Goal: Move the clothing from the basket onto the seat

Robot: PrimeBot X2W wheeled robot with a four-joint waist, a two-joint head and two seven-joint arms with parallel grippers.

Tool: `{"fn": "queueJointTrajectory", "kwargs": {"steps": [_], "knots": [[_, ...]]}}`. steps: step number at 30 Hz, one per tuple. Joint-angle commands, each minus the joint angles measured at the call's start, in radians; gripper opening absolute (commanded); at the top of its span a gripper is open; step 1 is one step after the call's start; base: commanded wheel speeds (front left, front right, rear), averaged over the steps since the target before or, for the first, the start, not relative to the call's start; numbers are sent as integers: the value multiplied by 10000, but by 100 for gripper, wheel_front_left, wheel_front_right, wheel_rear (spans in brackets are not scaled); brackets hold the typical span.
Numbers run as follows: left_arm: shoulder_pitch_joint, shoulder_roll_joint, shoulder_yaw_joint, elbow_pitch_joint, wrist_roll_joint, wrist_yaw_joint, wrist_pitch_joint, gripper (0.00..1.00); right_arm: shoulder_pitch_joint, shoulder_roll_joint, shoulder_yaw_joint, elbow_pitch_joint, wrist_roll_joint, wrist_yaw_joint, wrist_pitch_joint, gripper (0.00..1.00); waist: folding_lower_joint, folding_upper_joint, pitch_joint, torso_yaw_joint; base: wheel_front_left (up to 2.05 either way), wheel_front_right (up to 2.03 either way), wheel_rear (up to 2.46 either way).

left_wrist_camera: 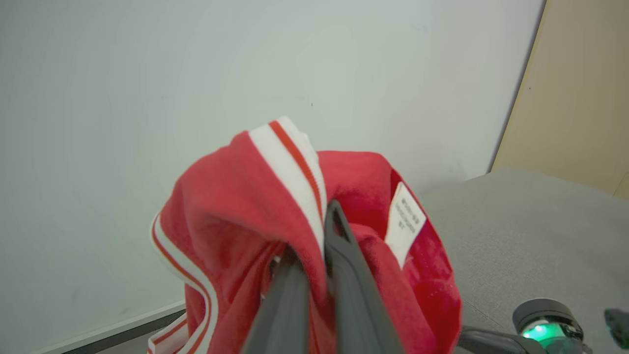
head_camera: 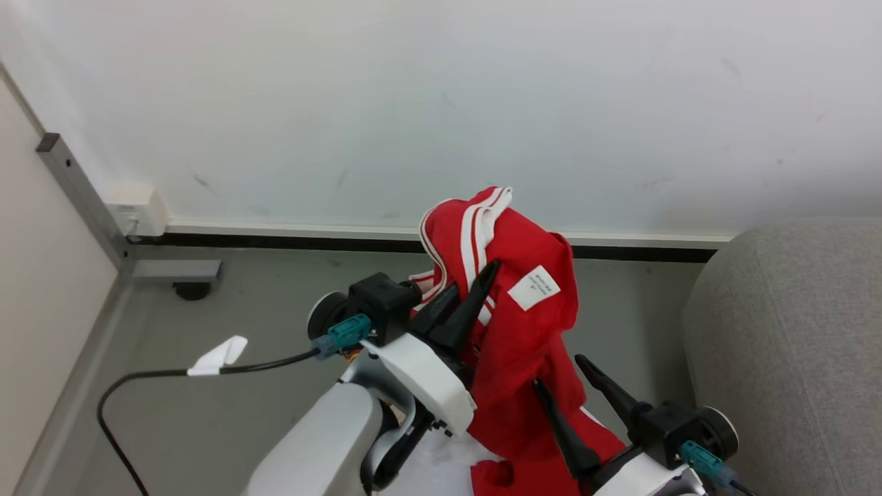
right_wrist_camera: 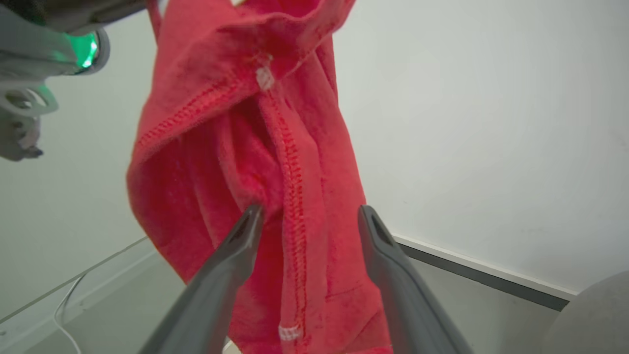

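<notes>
The clothing (head_camera: 524, 331) is a bright red garment with white striped trim and a small white label, and it hangs in the air in front of the white wall. My left gripper (head_camera: 475, 279) is shut on its upper folds, with cloth bunched between the dark fingers (left_wrist_camera: 344, 255). My right gripper (head_camera: 561, 375) stands open lower down, beside the hanging part. In the right wrist view the red clothing (right_wrist_camera: 275, 147) hangs just beyond the two spread fingers (right_wrist_camera: 231, 260). The grey seat (head_camera: 785, 331) is at the right. The basket is hidden.
A white wall with a dark baseboard (head_camera: 289, 241) runs across the back. A black cable with a white tag (head_camera: 217, 355) lies on the grey floor at the left. A wall box (head_camera: 138, 210) and a metal strip (head_camera: 76, 186) sit in the left corner.
</notes>
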Motion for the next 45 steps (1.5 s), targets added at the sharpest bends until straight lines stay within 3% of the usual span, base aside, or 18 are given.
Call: {"fn": "queueJointTrajectory", "kwargs": {"steps": [1,16,17,18,42,43,44,45], "knots": [[128,-10,-53,-109,-46,-29,39,0,-185,-3,18,302,-159,-21,5,100,0,0,-56,233,0,0,0],[616,-218,-1123,-1082,-392,-191,589,0,-1134,59,450,1764,-200,-21,6,100,0,0,-171,1200,0,0,0],[640,-215,-1139,-1111,-415,-186,608,0,-1186,60,486,1850,-159,-21,6,42,0,0,-179,1238,0,0,0],[668,-200,-1145,-1133,-439,-169,624,0,-1252,66,509,1876,-85,-21,4,0,0,0,-186,1262,0,0,0],[759,144,-846,-1018,-642,255,419,0,-924,-14,312,1207,425,-21,4,0,0,0,-155,714,0,0,0],[774,159,-841,-1007,-650,257,410,4,-905,-16,244,1158,437,-21,4,0,0,0,-152,659,0,0,0],[791,171,-846,-998,-656,271,413,29,-897,-25,193,1107,452,-21,4,0,0,0,-145,600,0,0,0],[806,181,-847,-1001,-658,275,408,92,-887,-30,124,1057,485,-21,4,0,0,0,-134,536,0,0,0]]}}
